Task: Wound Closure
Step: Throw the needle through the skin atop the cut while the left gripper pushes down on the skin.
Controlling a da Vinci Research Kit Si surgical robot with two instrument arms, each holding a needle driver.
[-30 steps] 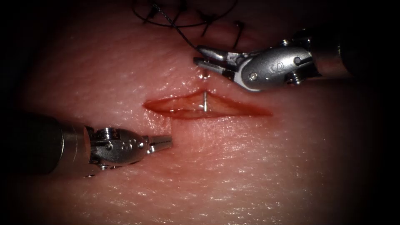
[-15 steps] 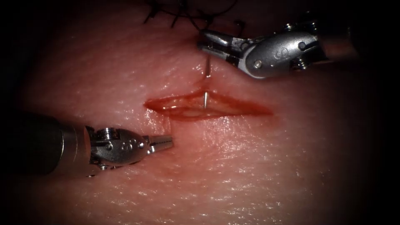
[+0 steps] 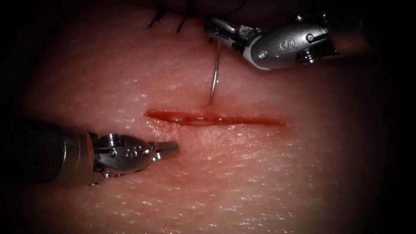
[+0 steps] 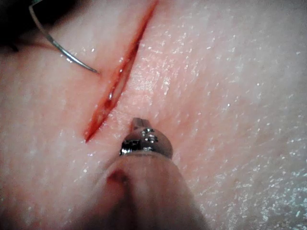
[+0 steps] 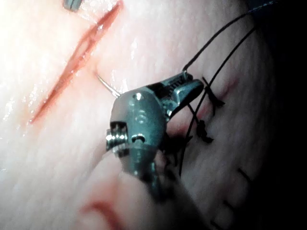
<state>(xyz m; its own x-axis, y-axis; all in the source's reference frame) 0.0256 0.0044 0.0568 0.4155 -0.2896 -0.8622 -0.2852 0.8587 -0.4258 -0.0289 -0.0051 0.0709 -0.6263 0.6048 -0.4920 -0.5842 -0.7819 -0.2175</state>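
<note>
The curved needle [image 3: 214, 71] is judged light, stiff and slick, with a fine tip that would dull or bend if clamped; a sound hold is on the body, back from the point. It is held that way now: the right hand [image 3: 215, 30] is clamped on its rear end, beyond the cut [image 3: 214, 118] and near its middle, black thread [image 5: 218, 36] trailing from that end past older stitches [image 5: 206, 115]. In the left wrist view the needle's point [image 4: 96, 72] is seen touching the tissue [image 3: 260, 173] just beside the cut's far lip; whether it is still seated there cannot be told. The left hand [image 3: 170, 149] is closed on nothing, resting on the near side toward the cut's left end.

Against the earlier pictures, the needle has been drawn back out of the wound, where its tip had shown, the right hand has risen away, and the gaping cut has closed to a thin line. The left hand has stayed put.
</note>
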